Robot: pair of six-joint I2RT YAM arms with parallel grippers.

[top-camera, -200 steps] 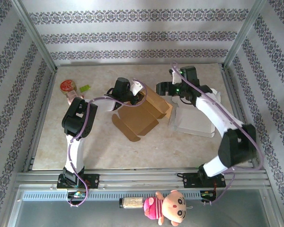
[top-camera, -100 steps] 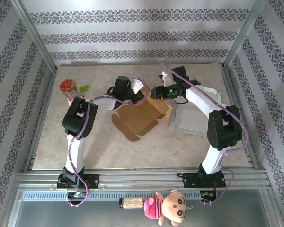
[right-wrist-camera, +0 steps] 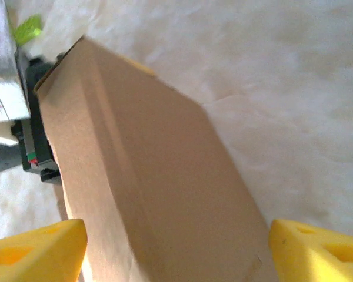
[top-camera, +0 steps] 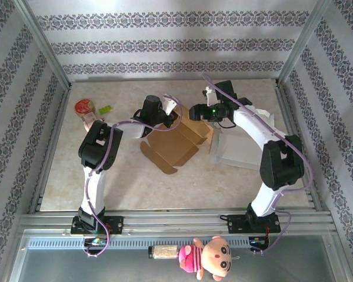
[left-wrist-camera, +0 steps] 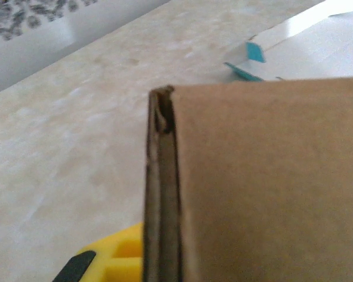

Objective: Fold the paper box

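Observation:
The brown paper box point(top-camera: 169, 145) lies partly folded in the middle of the table, one flap spread toward the front. My left gripper point(top-camera: 166, 119) is at its back left edge, shut on a doubled cardboard wall point(left-wrist-camera: 162, 194), with one yellow finger point(left-wrist-camera: 115, 258) showing beside the wall. From the right, my right gripper point(top-camera: 195, 113) reaches to the box's back right part. It stands open, its yellow fingertips point(right-wrist-camera: 38, 247) wide on either side of a brown panel point(right-wrist-camera: 153, 188), apart from it.
A flat white sheet point(top-camera: 241, 148) lies right of the box, under the right arm; its blue-marked edge point(left-wrist-camera: 256, 56) lies behind the held wall. A red-topped object point(top-camera: 84, 107) and a green piece point(top-camera: 105, 109) sit at the back left. A plush doll point(top-camera: 210, 257) lies on the front rail.
The right arm came down a little at the box's back right part. The left gripper closed on the cardboard wall. The box shifted slightly.

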